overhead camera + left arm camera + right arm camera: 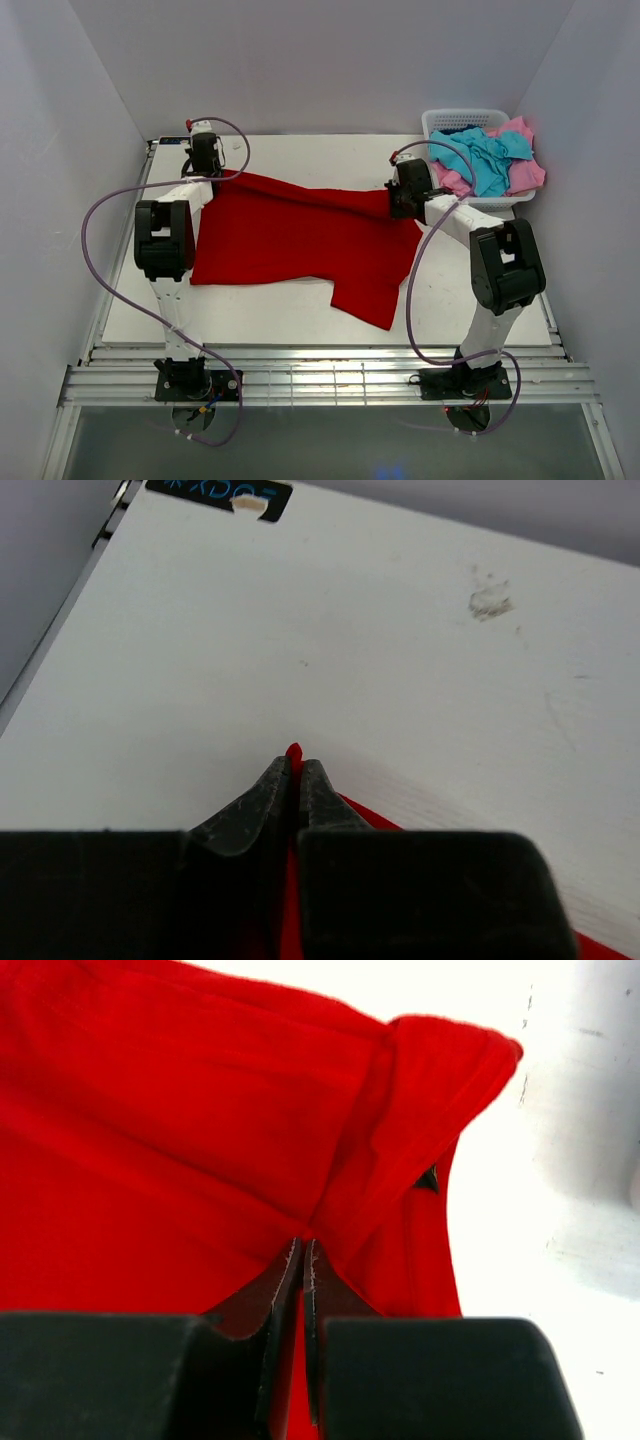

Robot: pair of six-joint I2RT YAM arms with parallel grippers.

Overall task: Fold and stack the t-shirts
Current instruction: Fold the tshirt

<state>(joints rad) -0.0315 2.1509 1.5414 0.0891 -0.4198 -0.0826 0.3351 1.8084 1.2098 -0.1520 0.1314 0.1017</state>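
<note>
The red t-shirt lies spread across the middle of the white table, stretched between my two grippers. My left gripper is shut on the shirt's far left corner; in the left wrist view a red tip pokes out between the closed fingers. My right gripper is shut on the shirt's right edge; in the right wrist view red cloth bunches at the closed fingertips. The turquoise t-shirt and the pink t-shirt lie heaped in the basket.
A white lattice basket stands at the far right corner. White walls close in the table on three sides. A metal rail runs along the near edge by the arm bases. A dark label sits at the table's far left edge.
</note>
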